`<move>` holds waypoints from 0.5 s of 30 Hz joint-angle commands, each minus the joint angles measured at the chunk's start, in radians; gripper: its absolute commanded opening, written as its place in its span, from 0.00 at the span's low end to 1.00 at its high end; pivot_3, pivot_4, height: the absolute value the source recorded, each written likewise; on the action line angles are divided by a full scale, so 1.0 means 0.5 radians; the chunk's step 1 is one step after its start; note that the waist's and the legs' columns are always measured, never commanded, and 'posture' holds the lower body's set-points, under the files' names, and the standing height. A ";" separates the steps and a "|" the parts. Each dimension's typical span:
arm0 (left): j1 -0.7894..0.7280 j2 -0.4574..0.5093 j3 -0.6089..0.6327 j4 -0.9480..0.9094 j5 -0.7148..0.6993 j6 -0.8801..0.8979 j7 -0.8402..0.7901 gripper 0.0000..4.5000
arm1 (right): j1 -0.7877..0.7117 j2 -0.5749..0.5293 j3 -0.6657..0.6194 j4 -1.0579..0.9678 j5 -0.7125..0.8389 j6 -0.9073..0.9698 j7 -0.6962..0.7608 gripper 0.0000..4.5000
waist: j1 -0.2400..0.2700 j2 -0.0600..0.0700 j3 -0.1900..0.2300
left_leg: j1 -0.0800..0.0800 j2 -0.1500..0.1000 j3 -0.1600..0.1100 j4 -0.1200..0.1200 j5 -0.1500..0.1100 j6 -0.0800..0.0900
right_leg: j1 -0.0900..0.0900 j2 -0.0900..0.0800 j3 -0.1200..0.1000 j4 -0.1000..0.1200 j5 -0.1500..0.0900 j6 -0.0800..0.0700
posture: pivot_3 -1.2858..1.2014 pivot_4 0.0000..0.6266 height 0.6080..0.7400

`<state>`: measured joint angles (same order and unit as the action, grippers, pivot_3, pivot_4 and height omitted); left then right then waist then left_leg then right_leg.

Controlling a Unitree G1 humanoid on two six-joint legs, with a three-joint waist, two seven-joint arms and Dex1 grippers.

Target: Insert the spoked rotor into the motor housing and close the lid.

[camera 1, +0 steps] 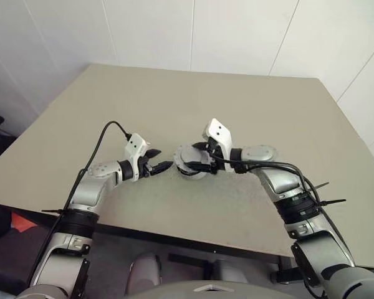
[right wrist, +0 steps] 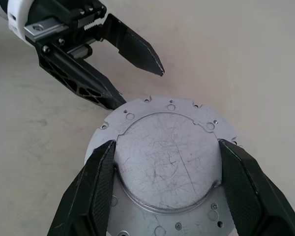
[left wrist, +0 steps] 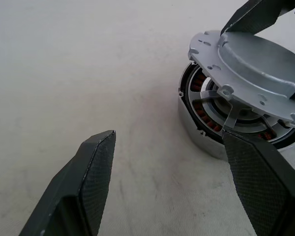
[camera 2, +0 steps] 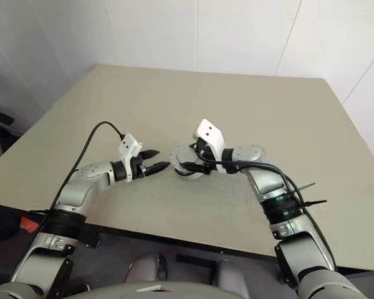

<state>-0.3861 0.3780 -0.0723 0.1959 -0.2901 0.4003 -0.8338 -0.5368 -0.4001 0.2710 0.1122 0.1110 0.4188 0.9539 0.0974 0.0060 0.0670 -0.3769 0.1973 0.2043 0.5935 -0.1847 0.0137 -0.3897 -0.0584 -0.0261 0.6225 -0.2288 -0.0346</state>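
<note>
**Right gripper grips the lid over the motor housing**

The right gripper (right wrist: 164, 162) has its two black fingers clamped on either side of the raised centre of the round metal lid (right wrist: 167, 162), one finger against each edge of the disc. In the left wrist view the lid (left wrist: 250, 73) sits tilted above the motor housing (left wrist: 206, 132): its far side is lifted, and the gap shows copper windings and the pale spokes of the spoked rotor (left wrist: 231, 110) already seated inside. Whether the low edge of the lid actually touches the housing rim is hard to tell from this angle.

Just beside the housing, the left gripper (camera 1: 157, 161) hangs with its fingers spread apart and nothing between them. Its fingertips (right wrist: 155, 64) point toward the lid's rim, with the lower one running under the rim's edge in the right wrist view.

The housing sits on the beige table (camera 1: 174, 99), near the middle of its front half; it lies between the two grippers. White wall panels (camera 1: 237, 31) rise behind the table's far edge.
</note>
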 commanded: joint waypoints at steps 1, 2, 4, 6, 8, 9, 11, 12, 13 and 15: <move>-0.020 -0.001 0.012 -0.046 0.000 -0.037 0.003 0.82 | -0.009 -0.022 0.039 0.027 -0.068 -0.120 -0.016 0.70 | 0.000 0.000 0.000 | 0.000 0.000 0.000 0.000 0.000 0.000 | 0.000 0.000 0.000 0.000 0.000 0.000 | 0.52 0.00 1.00; -0.020 0.000 0.013 -0.046 0.001 -0.037 0.004 0.82 | -0.007 -0.024 0.047 0.046 -0.082 -0.140 -0.017 0.70 | -0.001 0.000 0.000 | 0.000 0.000 0.000 0.000 0.000 0.000 | 0.000 0.000 0.000 0.000 0.000 0.000 | 0.52 0.00 1.00; -0.021 0.000 0.016 -0.045 0.001 -0.037 0.005 0.82 | -0.006 -0.017 0.048 0.085 -0.085 -0.165 -0.011 0.70 | -0.002 0.000 0.000 | 0.000 0.000 0.000 0.000 0.000 0.000 | 0.000 0.000 0.000 0.000 0.000 0.000 | 0.52 0.00 1.00; -0.023 0.001 0.017 -0.043 0.003 -0.038 0.005 0.82 | -0.008 -0.021 0.062 0.131 -0.108 -0.206 -0.008 0.70 | -0.003 0.000 0.000 | 0.000 0.000 0.000 0.000 0.000 0.000 | 0.000 0.000 0.000 0.000 0.000 0.000 | 0.52 0.00 1.00; -0.025 0.001 0.021 -0.041 0.003 -0.039 0.007 0.82 | -0.006 -0.029 0.078 0.179 -0.137 -0.251 -0.008 0.70 | -0.003 0.000 0.000 | 0.000 0.000 0.000 0.000 0.000 0.000 | 0.000 0.000 0.000 0.000 0.000 0.000 | 0.52 0.00 1.00; -0.026 0.001 0.022 -0.041 0.003 -0.038 0.009 0.82 | -0.004 -0.035 0.086 0.202 -0.152 -0.273 -0.007 0.70 | -0.003 0.000 0.000 | 0.001 0.000 0.000 0.000 0.000 0.000 | 0.001 0.000 0.000 0.000 0.000 0.000 | 0.52 0.00 1.00; -0.024 0.003 0.023 -0.045 0.004 -0.039 0.010 0.82 | -0.002 -0.043 0.095 0.235 -0.179 -0.307 -0.011 0.70 | -0.002 0.000 0.000 | 0.002 0.000 0.000 0.001 0.000 0.000 | 0.002 0.000 0.000 0.000 0.000 0.000 | 0.52 0.00 1.00; -0.020 0.004 0.024 -0.048 0.003 -0.038 0.010 0.82 | -0.001 -0.041 0.093 0.243 -0.181 -0.313 -0.011 0.70 | -0.002 0.000 0.000 | 0.003 0.000 0.000 0.001 0.000 0.000 | 0.003 0.000 0.000 0.000 0.000 0.000 | 0.52 0.00 1.00; -0.018 0.005 0.024 -0.049 0.003 -0.039 0.011 0.82 | -0.002 -0.042 0.094 0.253 -0.183 -0.323 -0.005 0.70 | -0.003 0.000 0.000 | 0.005 0.000 0.000 0.001 0.000 0.000 | 0.004 0.000 0.000 0.000 0.000 0.000 | 0.52 0.00 1.00; -0.017 0.005 0.025 -0.050 0.002 -0.038 0.012 0.82 | 0.000 -0.043 0.101 0.265 -0.182 -0.332 0.014 0.70 | -0.003 0.000 0.000 | 0.007 0.000 0.000 0.001 0.000 0.000 | 0.006 0.000 0.000 0.000 0.000 0.000 | 0.52 0.00 1.00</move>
<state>-0.3861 0.3748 -0.0720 0.1959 -0.2882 0.3976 -0.8288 -0.5346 -0.4091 0.3059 0.2250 0.0446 0.2534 0.9558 0.0961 0.0059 0.0670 -0.3733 0.1973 0.2043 0.5938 -0.1847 0.0137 -0.3864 -0.0584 -0.0261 0.6226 -0.2289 -0.0345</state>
